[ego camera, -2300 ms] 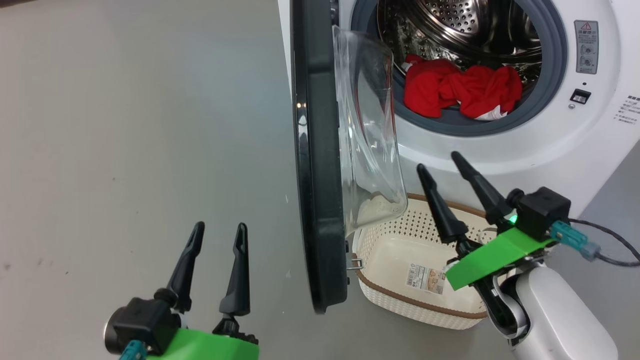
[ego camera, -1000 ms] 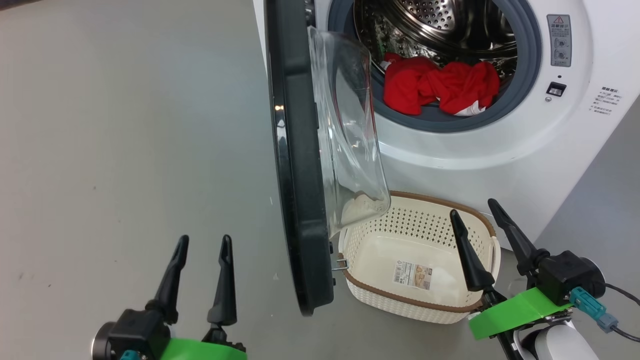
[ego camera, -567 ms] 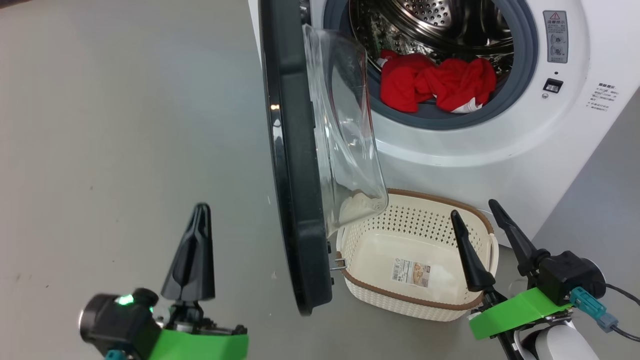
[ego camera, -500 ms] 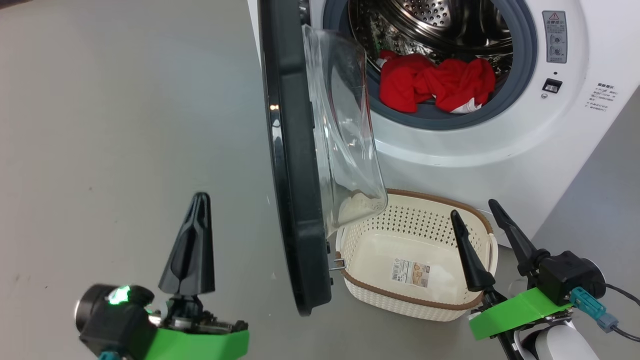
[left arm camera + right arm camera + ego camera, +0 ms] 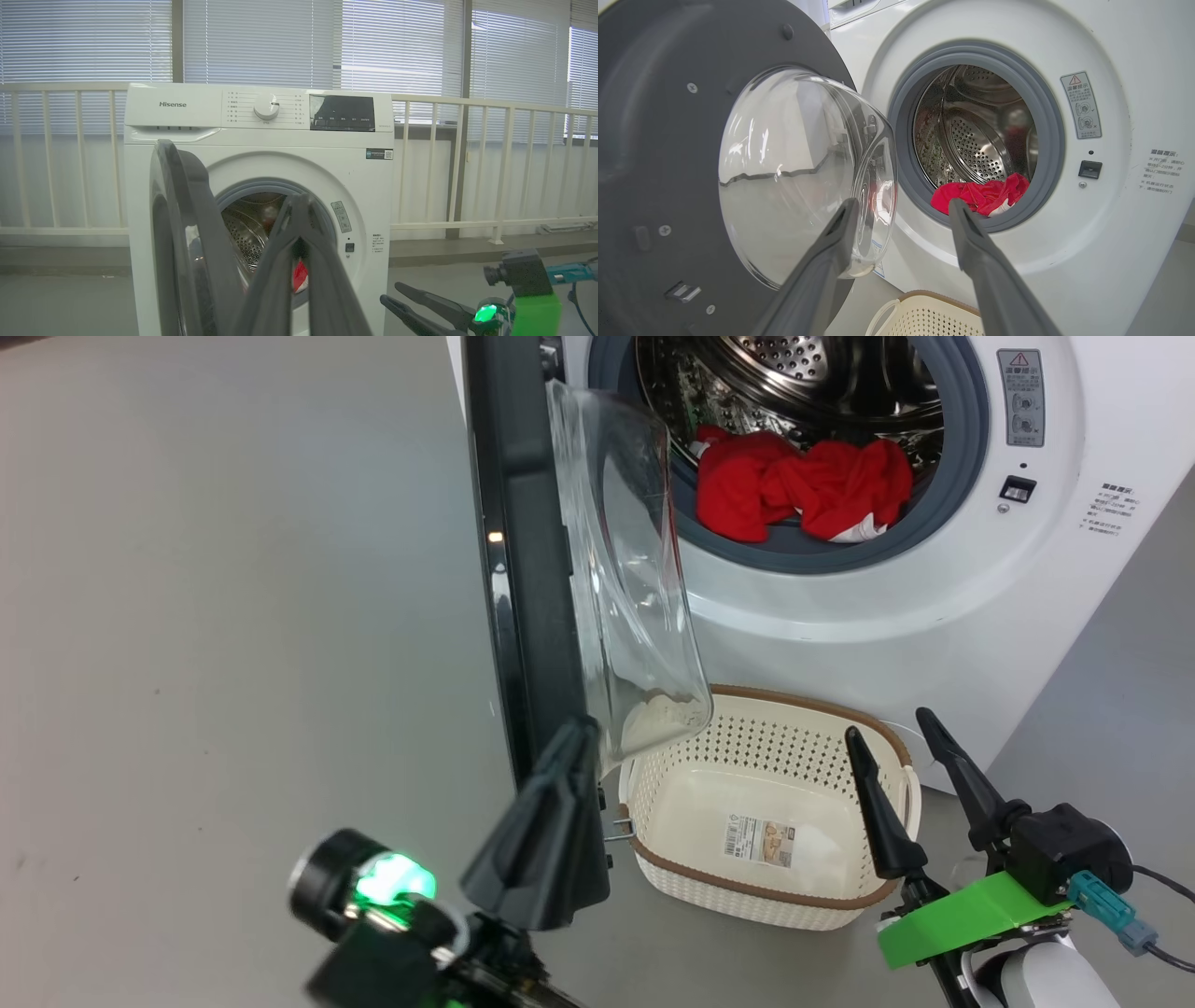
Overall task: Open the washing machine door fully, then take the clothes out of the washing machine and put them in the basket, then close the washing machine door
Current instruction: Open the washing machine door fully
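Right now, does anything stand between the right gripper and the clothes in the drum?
Nothing visible does. The open right gripper faces the clothes at the drum mouth; the washing machine door stands to its left, its glass bowl close beside that line.

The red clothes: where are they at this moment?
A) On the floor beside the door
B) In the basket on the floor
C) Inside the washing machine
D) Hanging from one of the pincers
C: the red clothes lie inside the washing machine, at the front lip of its steel drum, and the basket has no cloth in it.
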